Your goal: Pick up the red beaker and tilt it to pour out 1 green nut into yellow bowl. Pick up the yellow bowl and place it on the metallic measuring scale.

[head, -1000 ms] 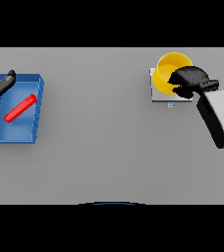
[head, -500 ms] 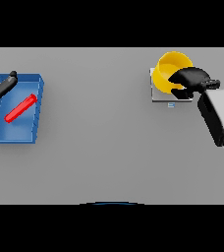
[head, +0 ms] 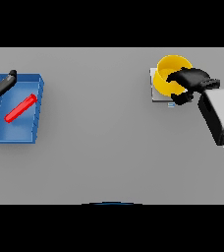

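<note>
Sitting on the scale, yellow bowl (round, right hand gripping its rim)

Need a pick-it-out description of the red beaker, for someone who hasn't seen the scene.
Start at the grey table and go to its left side, where a blue tray sits by the left hand. The red beaker lies on its side inside that tray, slanted. It is the only red thing, slim and rod-like, unlike the round yellow bowl far right.
</note>
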`<state>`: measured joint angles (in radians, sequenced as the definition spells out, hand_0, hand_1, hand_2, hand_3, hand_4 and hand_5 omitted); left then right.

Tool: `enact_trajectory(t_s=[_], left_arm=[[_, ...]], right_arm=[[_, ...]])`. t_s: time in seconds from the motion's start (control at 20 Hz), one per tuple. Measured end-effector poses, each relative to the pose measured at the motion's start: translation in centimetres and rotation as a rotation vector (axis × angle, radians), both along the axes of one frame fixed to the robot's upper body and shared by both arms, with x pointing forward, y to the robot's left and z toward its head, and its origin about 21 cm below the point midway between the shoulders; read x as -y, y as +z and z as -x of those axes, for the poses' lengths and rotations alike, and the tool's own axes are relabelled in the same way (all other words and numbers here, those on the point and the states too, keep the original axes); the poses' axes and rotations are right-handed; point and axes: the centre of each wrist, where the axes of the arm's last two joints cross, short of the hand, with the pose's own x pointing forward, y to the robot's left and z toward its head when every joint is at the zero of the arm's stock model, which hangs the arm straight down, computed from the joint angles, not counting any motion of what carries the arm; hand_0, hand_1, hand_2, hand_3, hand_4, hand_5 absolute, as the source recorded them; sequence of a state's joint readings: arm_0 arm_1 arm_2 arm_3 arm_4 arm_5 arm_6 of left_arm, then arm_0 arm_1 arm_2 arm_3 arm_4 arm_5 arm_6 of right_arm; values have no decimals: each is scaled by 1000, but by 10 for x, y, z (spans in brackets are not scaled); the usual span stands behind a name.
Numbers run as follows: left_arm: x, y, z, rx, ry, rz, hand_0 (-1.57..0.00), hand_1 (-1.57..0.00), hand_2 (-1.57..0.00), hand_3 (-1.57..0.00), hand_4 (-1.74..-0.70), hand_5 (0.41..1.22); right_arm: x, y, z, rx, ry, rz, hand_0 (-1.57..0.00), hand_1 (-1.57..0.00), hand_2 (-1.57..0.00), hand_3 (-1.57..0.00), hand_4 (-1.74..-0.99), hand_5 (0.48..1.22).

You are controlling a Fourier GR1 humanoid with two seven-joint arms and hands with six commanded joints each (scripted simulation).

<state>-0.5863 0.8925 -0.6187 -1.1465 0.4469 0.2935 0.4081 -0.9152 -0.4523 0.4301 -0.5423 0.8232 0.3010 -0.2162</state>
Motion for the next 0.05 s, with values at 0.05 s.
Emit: enact_trajectory(t_s=[0.05], left_arm=[[1, 0, 1, -7, 0, -2, 1, 1, 1, 1, -720, 693]], right_arm=[[2, 0, 0, -10, -5, -1, -39, -63, -103, -272, -1410, 759]])
